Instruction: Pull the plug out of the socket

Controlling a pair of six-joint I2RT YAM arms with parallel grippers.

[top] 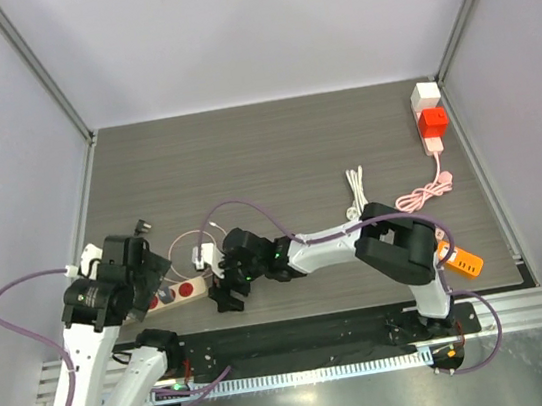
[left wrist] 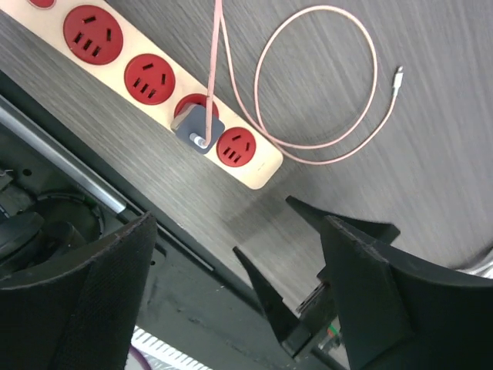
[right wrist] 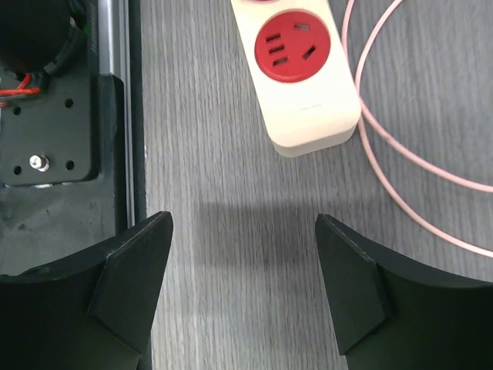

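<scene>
- Status: basically nothing done so far. The grey plug (left wrist: 199, 127) is fully seated in the power strip (left wrist: 115, 62), in the second socket from the strip's end. The strip lies on the table (left wrist: 439, 169) near its front edge, on my left side.
- A pink cable (left wrist: 316, 146) runs out of the plug and loops across the table beside the strip. Its free end just lies loose on the wood.
- My left hand (left wrist: 239, 231) is spread wide and holding nothing. It hovers over the end of the strip, with the plug up ahead of the fingers, not between them.
- My right hand (right wrist: 243, 223) is spread too, also empty. In its wrist view it sits over bare table just past the strip's end, and only the last empty red socket shows there.
- What's left, as I read it: the whole job. One hand has to get around the plug body and pinch it, the other probably pins the strip down, and then the plug gets pulled straight out.
- My main worry is the strip lifting along with the plug.
</scene>
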